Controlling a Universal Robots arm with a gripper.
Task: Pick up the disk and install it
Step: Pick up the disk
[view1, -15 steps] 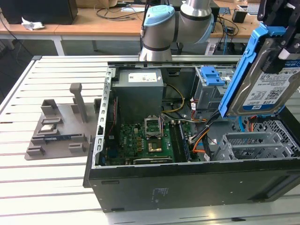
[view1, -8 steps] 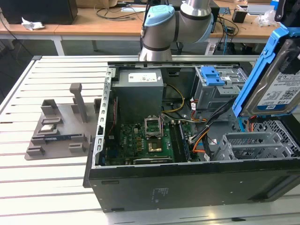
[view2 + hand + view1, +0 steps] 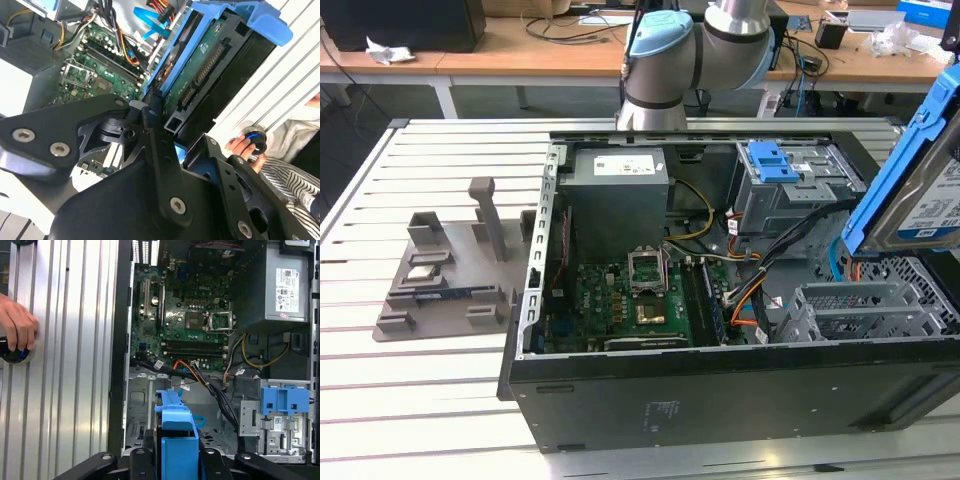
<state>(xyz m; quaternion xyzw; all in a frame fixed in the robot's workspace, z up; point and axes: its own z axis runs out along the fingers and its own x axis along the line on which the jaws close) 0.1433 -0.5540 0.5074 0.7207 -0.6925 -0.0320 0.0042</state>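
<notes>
Exterior view: one disk (image 3: 925, 190) in its blue carrier hangs tilted above the open case (image 3: 720, 400), at the exterior view's right. One arm (image 3: 690, 60) stands behind the case. One grey fixture (image 3: 445, 275) lies on the slatted tabletop (image 3: 420, 400), at the exterior view's left.

Second wrist view: the gripper (image 3: 177, 125) has two black fingers (image 3: 159, 160) clamped on the disk, whose circuit-board side shows. One hand (image 3: 242, 145) rests on a dark round object.

First wrist view: the disk appears edge-on over the case interior. One motherboard (image 3: 190, 325), one power supply (image 3: 285, 285) and one blue latch (image 3: 285, 400) are visible.
</notes>
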